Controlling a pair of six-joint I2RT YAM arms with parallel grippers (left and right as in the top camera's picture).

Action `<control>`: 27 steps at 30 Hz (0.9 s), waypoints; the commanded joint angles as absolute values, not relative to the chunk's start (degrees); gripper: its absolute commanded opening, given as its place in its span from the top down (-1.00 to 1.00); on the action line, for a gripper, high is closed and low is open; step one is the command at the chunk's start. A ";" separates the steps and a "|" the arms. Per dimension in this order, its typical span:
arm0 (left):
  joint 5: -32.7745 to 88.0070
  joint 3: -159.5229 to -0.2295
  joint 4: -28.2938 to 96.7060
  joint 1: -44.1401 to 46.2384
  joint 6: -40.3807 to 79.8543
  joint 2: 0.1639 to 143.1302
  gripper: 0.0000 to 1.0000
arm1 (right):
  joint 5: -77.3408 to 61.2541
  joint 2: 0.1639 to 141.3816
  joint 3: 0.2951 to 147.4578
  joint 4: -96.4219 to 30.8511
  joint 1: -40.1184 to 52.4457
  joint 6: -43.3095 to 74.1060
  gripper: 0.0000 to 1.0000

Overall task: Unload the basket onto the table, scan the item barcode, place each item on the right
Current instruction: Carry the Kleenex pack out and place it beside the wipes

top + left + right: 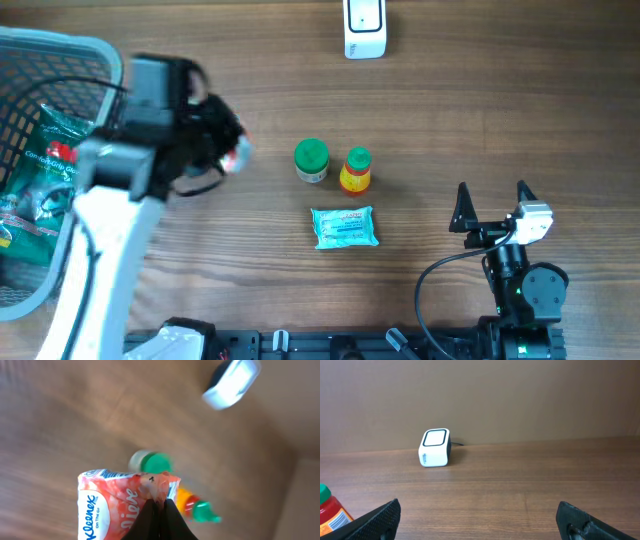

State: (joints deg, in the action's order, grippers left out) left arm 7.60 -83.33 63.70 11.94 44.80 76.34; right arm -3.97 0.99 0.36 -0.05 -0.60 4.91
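Pinching the Kleenex tissue pack (107,505) by one edge, my left claw (159,504) holds it above the table (450,110) (frame blurred), well apart from the barcode scanner (365,28); my right claw (492,205) stands spread, empty.

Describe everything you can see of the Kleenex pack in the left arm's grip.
The Kleenex pack is a soft film packet of tissues, coral pink and white, with "Kleenex On The Go" in blue. The left end effector is shut on one crinkled edge, and the pack seems lifted above the wooden table. The wrist view cuts off its lower part; overhead, only a pink-white corner shows. A barcode is partly visible at the top edge.
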 commanded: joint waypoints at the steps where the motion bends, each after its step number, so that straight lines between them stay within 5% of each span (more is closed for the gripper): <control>1: -1.19 -75.11 63.37 17.61 53.76 79.40 0.92 | -3.44 0.58 0.30 0.03 -0.73 4.60 -0.99; 14: -5.26 -42.41 26.17 32.16 83.40 82.30 0.92 | -3.44 0.58 0.30 0.05 -0.73 4.60 -1.00; 16: -5.23 -42.41 24.75 32.93 83.37 84.03 0.46 | -3.44 0.58 0.30 0.03 -0.73 4.62 -0.99; 17: -5.26 -42.41 24.60 33.39 83.37 84.79 -0.09 | -3.44 0.58 0.30 0.05 -0.73 4.62 -0.99; 19: -5.26 -42.41 24.60 34.04 83.35 85.86 -0.68 | -3.44 0.58 0.30 0.05 -0.73 4.62 -1.00; 27: -2.85 -42.44 24.43 34.15 79.79 83.61 -0.71 | -3.44 0.58 0.30 0.05 -0.73 4.62 -0.99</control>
